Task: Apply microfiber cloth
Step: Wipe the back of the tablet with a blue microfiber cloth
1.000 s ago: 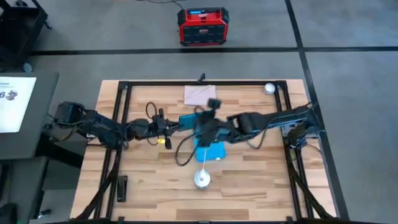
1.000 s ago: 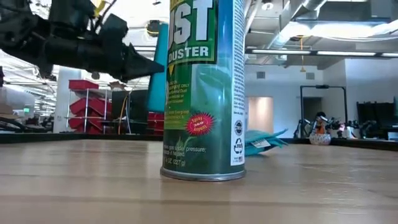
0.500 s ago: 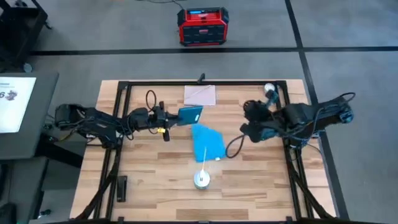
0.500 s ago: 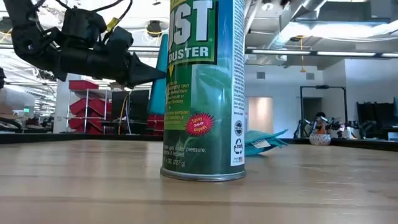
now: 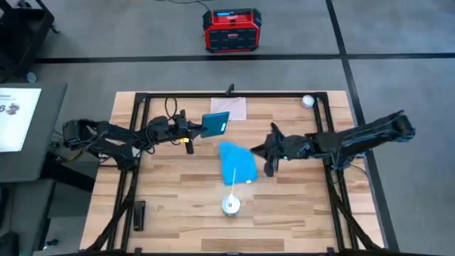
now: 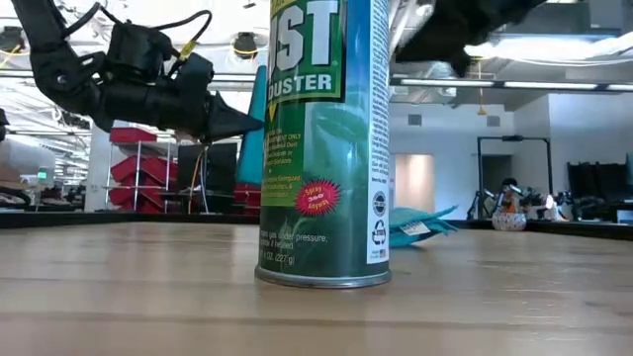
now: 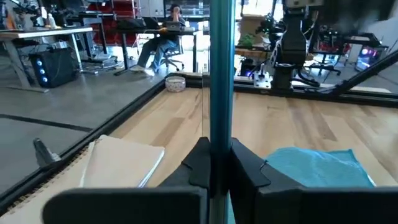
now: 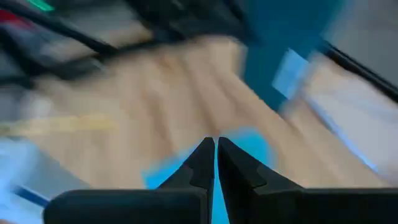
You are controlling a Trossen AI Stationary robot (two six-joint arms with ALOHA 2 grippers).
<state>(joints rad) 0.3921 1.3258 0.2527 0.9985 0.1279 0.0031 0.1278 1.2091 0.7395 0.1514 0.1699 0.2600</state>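
Microfiber cloth flat on table, neither gripper touching it

The microfiber cloth [image 5: 237,162] lies near the middle of the wooden table [image 5: 170,206], with a dust spray can [image 6: 324,138] standing just in front of it. The left gripper [image 5: 201,128] is clamped narrow on the edge of a teal-backed tablet [image 5: 216,123], held off the surface beside the cloth. The right gripper [image 5: 261,150] hangs close by the cloth's right edge, its fingers [image 8: 205,163] pressed together with nothing between them

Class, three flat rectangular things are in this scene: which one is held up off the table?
The tablet, clamped on edge in the left claw. The blue cloth and the pale sheet both lie flat on the table.
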